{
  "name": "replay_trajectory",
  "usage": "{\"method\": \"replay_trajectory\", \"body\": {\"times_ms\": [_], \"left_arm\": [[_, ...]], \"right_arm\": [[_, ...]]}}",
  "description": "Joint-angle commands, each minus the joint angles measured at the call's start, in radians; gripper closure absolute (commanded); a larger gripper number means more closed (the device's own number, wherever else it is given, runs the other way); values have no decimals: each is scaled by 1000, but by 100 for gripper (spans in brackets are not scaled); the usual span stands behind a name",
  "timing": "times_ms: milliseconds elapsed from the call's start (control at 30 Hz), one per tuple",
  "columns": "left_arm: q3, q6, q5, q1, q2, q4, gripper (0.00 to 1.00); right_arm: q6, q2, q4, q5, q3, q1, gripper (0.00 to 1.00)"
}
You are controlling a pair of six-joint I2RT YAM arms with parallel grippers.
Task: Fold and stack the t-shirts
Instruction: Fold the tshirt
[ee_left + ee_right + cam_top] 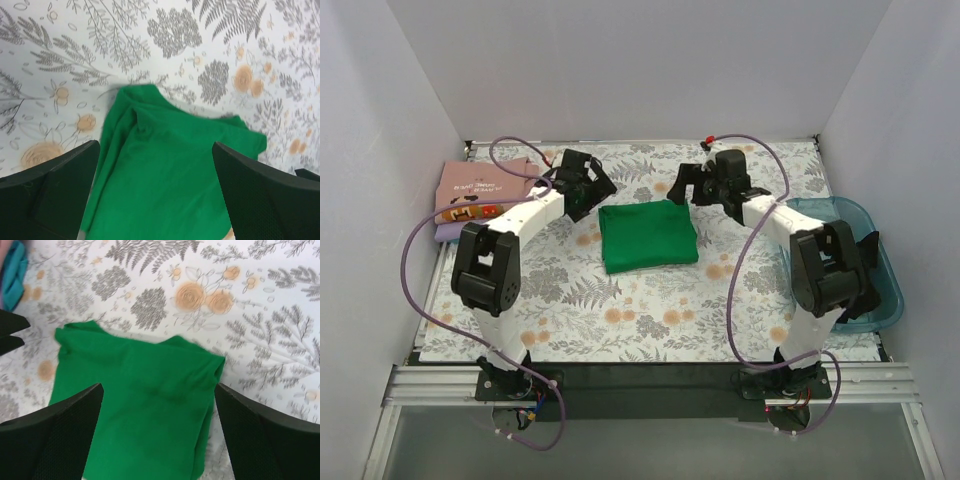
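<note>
The folded green t-shirt lies mid-table. The left gripper and right gripper hover over its far edge, both spread wide and empty. The shirt's far corners look rumpled and layered, so a pinch that catches only the top layer could pull the fold open on the way to the pink printed t-shirt at far left.

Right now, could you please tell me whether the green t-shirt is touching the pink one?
Apart. The top external view shows floral tablecloth between the green t-shirt and the pink t-shirt.
</note>
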Motion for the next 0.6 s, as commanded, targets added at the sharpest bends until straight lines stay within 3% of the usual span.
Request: {"method": "replay_trajectory", "body": {"times_ms": [0, 233, 400, 567], "left_arm": [[-83, 72, 88, -2, -148, -3, 5], [-387, 54, 173, -44, -272, 64, 4], [-398, 86, 163, -48, -230, 110, 4], [-332, 123, 192, -48, -110, 117, 4]], "right_arm": [[-12, -214, 34, -74, -145, 4, 2], [46, -627, 10, -49, -607, 19, 2], [95, -856, -30, -74, -804, 21, 2], [125, -959, -35, -103, -882, 21, 2]]}}
